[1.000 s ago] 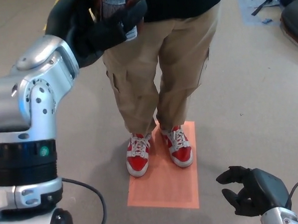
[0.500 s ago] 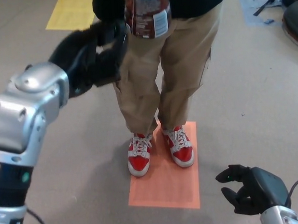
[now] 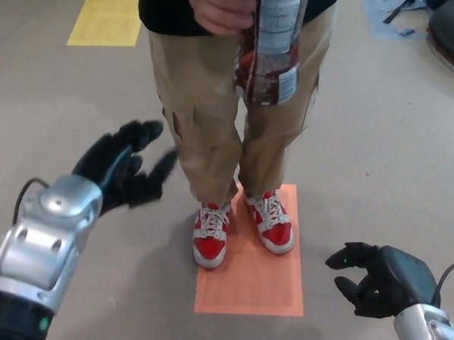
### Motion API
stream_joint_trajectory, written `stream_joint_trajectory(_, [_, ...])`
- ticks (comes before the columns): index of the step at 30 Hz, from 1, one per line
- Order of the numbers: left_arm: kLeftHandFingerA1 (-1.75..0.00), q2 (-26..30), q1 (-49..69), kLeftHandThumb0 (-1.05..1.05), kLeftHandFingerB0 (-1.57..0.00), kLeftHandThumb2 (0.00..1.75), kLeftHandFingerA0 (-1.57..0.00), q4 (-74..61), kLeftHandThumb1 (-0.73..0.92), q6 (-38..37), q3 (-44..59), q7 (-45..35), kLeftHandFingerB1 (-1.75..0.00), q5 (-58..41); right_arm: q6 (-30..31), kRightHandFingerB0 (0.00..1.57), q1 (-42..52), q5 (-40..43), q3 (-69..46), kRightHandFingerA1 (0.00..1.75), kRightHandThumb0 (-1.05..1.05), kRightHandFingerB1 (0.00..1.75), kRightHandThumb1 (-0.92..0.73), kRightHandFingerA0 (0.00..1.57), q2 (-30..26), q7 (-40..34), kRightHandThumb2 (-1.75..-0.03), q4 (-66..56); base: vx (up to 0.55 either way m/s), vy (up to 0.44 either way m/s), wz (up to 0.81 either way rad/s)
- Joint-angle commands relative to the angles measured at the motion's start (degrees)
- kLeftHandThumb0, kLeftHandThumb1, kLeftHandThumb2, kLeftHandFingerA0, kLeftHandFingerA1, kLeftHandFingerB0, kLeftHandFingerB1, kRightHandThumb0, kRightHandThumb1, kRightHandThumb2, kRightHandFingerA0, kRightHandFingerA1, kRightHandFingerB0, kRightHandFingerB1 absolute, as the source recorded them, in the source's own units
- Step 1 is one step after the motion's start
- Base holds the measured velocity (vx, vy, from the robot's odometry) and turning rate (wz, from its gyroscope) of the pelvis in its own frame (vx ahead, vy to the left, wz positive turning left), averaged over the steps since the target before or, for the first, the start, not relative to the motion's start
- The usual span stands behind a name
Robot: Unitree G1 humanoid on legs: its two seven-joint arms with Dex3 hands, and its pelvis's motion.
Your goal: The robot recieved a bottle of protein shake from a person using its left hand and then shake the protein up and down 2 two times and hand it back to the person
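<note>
The bottle [image 3: 270,50] is in the person's hand [image 3: 222,10], not in the robot's. The person grips it near the top, and its lower part hangs free in front of the khaki trousers [image 3: 209,117]. The left hand [image 3: 124,171] holds nothing: its fingers are spread apart, one pointing up and one pointing toward the person's legs.

From the left hand, the bottle is above and further out, toward the person and over to the robot's right, well apart from the fingertips. Nothing stands between the two.

Judging by this layout, the step in hand is either the very start of the receiving or the end of the giving back; the view alone does not decide it. If the robot must receive, the hand should go up and forward to the free lower part of the bottle, below the person's fingers, with the thumb on one side and the two fingers on the other. It should close only when the body of the bottle sits well between them, since the label looks smooth and could slip. If the bottle is already returned, the arm should only go down, away from the legs.

The right hand [image 3: 374,280] hangs low, near the orange mat [image 3: 252,287], with curled fingers around nothing.
</note>
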Motion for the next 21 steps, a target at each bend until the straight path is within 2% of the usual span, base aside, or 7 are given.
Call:
stream_joint_trajectory(1, [-0.45,4.4,9.9,-0.38,-0.07,0.66,-0.33,21.1,0.44,-36.4,-6.1,22.2,-0.25,19.9,0.8,0.78,-5.1,0.5,-0.7,0.6,-0.45,0.48,-0.69,0.91,-1.5,2.1,-0.76,0.4,0.0,0.0,0.0])
stream_joint_trajectory(12, [-0.42,3.6,9.6,-0.33,-0.05,0.59,-0.39,35.2,0.53,-45.0,-9.5,30.7,-0.19,21.6,1.8,0.74,-6.9,1.7,-1.8,0.57,-0.45,0.46,-0.7,0.88,-1.5,4.3,-0.73,0.7,0.0,0.0,0.0])
stream_joint_trajectory(13, [-0.5,3.5,9.3,-0.39,0.0,0.76,-0.3,35.7,0.43,-45.3,-9.3,30.6,-0.24,21.2,2.0,0.75,-7.2,1.8,-1.8,0.58,-0.45,0.46,-0.7,0.88,-1.6,4.5,-0.73,0.7,0.0,0.0,0.0])
stream_joint_trajectory(17, [-0.49,3.1,8.3,-0.44,0.0,0.76,-0.27,38.2,0.45,-47.1,-9.1,30.4,-0.21,20.4,2.2,0.76,-7.7,1.5,-1.6,0.56,-0.46,0.44,-0.72,0.88,-1.6,4.4,-0.72,0.8,0.0,0.0,0.0])
stream_joint_trajectory(18, [-0.37,3.2,8.1,-0.41,0.0,0.58,-0.34,38.6,0.6,-47.4,-9.4,30.5,-0.23,20.5,2.4,0.76,-7.7,1.4,-1.5,0.55,-0.46,0.44,-0.73,0.87,-1.6,4.5,-0.72,0.9,0.0,0.0,0.0])
stream_joint_trajectory(20, [-0.36,3.3,7.3,-0.42,0.0,0.58,-0.33,39.6,0.61,-47.8,-10.1,30.4,-0.24,21.1,2.8,0.75,-7.7,1.2,-1.4,0.55,-0.46,0.44,-0.73,0.87,-1.5,4.3,-0.71,0.9,0.0,0.0,0.0])
stream_joint_trajectory(21, [-0.48,3.3,7.1,-0.46,-0.01,0.78,-0.27,39.9,0.47,-48.0,-10.3,30.3,-0.22,21.2,2.8,0.75,-7.6,1.3,-1.5,0.55,-0.46,0.44,-0.73,0.87,-1.5,4.2,-0.71,0.9,0.0,0.0,0.0])
